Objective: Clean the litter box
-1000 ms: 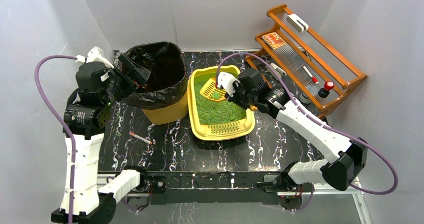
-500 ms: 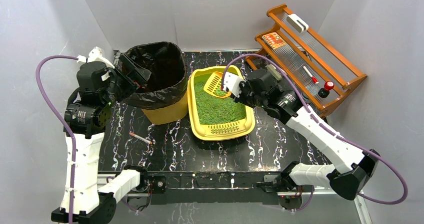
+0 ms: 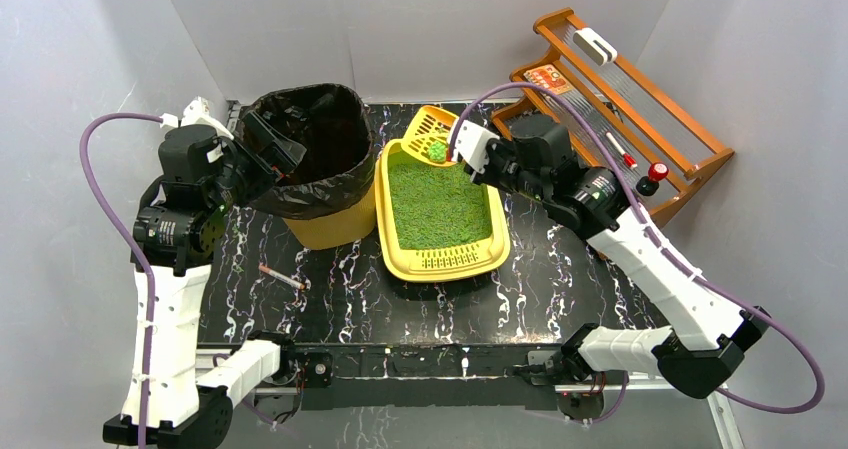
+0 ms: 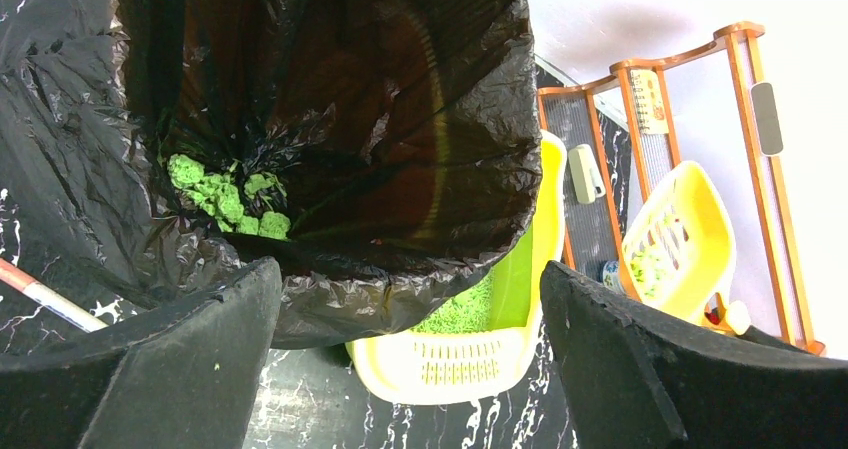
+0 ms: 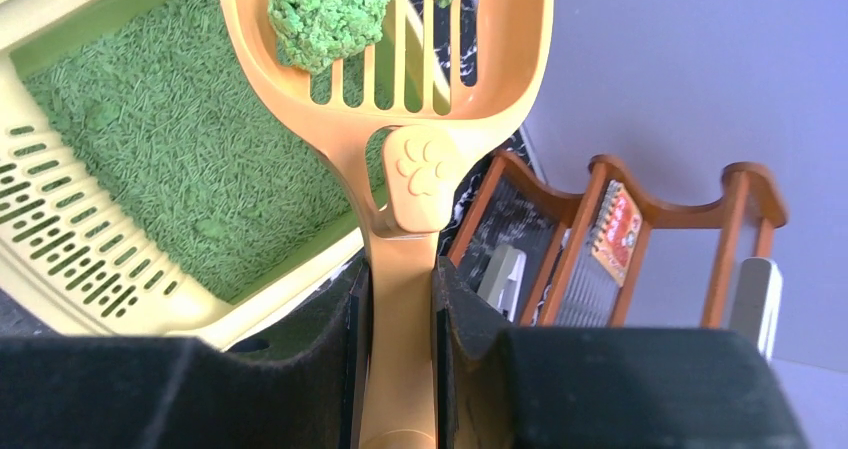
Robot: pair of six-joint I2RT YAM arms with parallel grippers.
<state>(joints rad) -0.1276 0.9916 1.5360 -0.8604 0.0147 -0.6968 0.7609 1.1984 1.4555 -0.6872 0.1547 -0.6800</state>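
The yellow litter box (image 3: 440, 259) sits mid-table, filled with green litter, its slotted grate at the near end. It also shows in the right wrist view (image 5: 60, 239) and the left wrist view (image 4: 450, 354). My right gripper (image 3: 470, 154) is shut on the handle of the orange slotted scoop (image 3: 425, 129) and holds it above the box's far edge. In the right wrist view the gripper (image 5: 400, 289) clamps the scoop (image 5: 420, 169), which carries a green clump (image 5: 325, 9). My left gripper (image 3: 265, 149) is open and empty at the left rim of the yellow bin's black bag (image 3: 310, 159).
Green clumps (image 4: 225, 199) lie in the bag's bottom. A wooden rack (image 3: 620, 99) with small items stands at the back right. A thin red-tipped stick (image 3: 282, 276) lies on the black marble tabletop, near left. Grey walls enclose the table.
My right gripper has lifted the scoop out of the litter and moved it up and toward the box's far end, with a clump in it. The left arm has barely moved.
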